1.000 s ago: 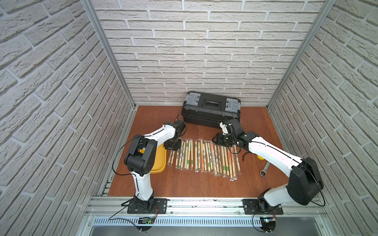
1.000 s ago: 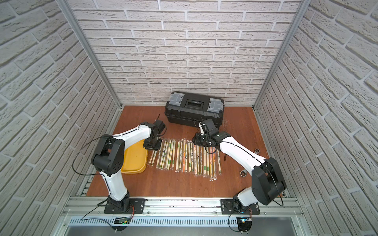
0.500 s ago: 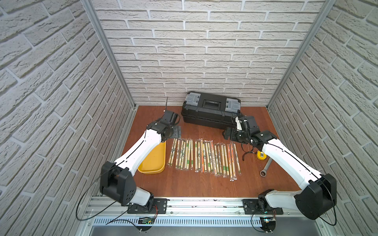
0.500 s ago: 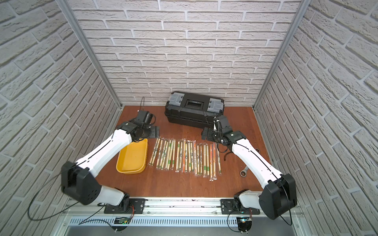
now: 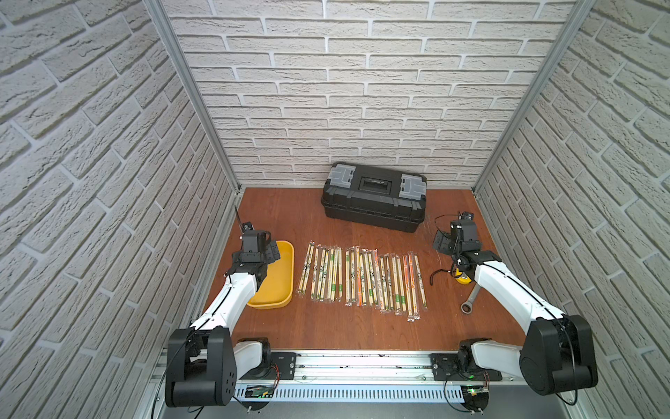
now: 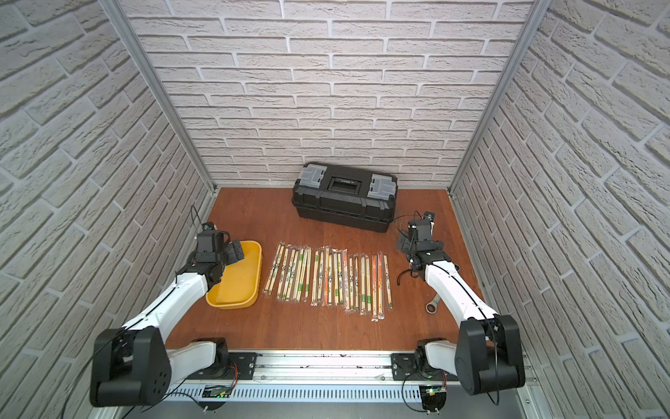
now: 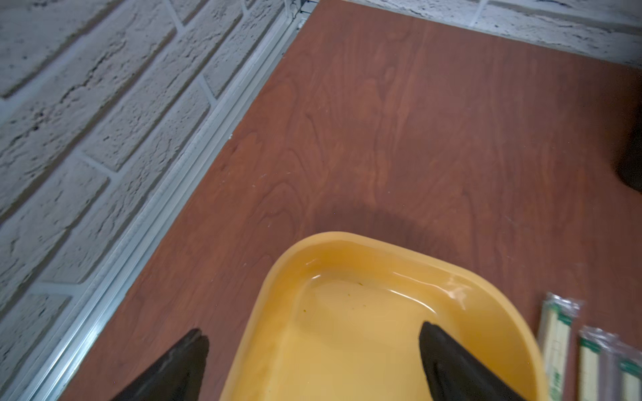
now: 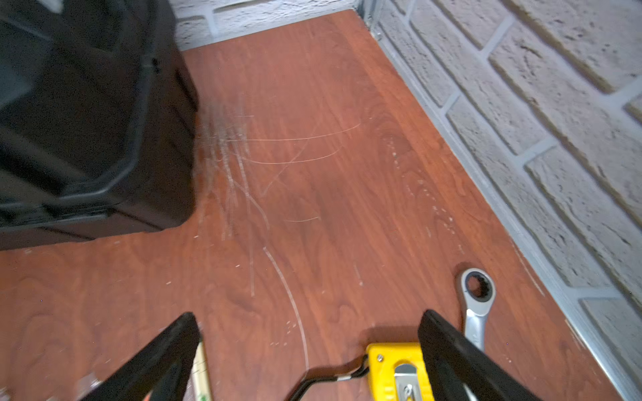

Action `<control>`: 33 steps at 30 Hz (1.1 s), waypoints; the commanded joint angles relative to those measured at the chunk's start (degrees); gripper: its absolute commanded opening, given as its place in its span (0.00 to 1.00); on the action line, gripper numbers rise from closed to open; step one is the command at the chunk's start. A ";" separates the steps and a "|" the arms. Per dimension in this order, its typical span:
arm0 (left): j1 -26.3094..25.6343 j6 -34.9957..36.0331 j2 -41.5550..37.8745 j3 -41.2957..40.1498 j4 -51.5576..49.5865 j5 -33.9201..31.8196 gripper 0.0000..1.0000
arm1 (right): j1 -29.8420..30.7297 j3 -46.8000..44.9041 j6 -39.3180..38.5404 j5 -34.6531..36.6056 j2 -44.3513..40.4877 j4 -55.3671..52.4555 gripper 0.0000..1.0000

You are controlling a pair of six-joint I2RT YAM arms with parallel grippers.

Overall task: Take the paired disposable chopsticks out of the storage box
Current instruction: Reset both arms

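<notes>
The paired disposable chopsticks (image 5: pixel 362 279) (image 6: pixel 328 277) lie side by side in a long row on the wooden table, in clear sleeves with green, orange and black-and-white prints. Left of the row sits the yellow storage box (image 5: pixel 281 286) (image 6: pixel 243 286); its visible inside is bare. My left gripper (image 5: pixel 270 250) (image 6: pixel 234 250) (image 7: pixel 312 333) hangs open over the box's far left corner, holding nothing. Right of the row, my right gripper (image 5: pixel 444 243) (image 6: pixel 406 241) (image 8: pixel 309 319) is open and holds nothing. A few sleeve ends (image 7: pixel 556 333) show in the left wrist view.
A large black toolbox (image 5: pixel 373 197) (image 6: pixel 344 197) (image 8: pixel 87 121) stands at the back. A yellow tape measure (image 5: pixel 462 278) (image 8: pixel 392 368) and a metal wrench (image 5: pixel 469 301) (image 6: pixel 433 304) (image 8: pixel 476 298) lie under the right arm. Brick walls close in on both sides.
Both arms have drawn away from the far ends of the chopstick row toward the side walls. Both grippers have gone from partly closed to wide open.
</notes>
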 commanded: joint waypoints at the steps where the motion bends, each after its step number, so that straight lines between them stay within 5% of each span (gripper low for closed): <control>1: 2.90 3.41 0.70 -4.55 17.93 -0.35 0.98 | -3.66 -5.99 -4.73 0.96 1.47 19.46 1.00; 7: 3.39 5.91 9.28 -10.23 33.90 1.46 0.98 | -5.76 -13.06 -8.38 -8.08 10.31 38.57 1.00; 11: 3.50 8.73 12.38 -10.31 41.02 5.77 0.98 | -5.02 -15.52 -15.25 -21.44 10.84 45.19 0.99; 15: 3.21 11.63 15.33 -13.95 52.06 9.18 0.98 | -0.83 -23.64 -19.67 -20.87 16.20 66.55 0.99; 17: 3.25 12.05 18.52 -15.30 57.53 10.48 0.98 | -0.86 -19.94 -19.50 -19.75 13.29 54.48 1.00; 33: 2.19 13.48 22.34 -12.19 54.82 10.40 0.98 | -0.75 -19.35 -19.64 -20.07 14.39 54.76 0.99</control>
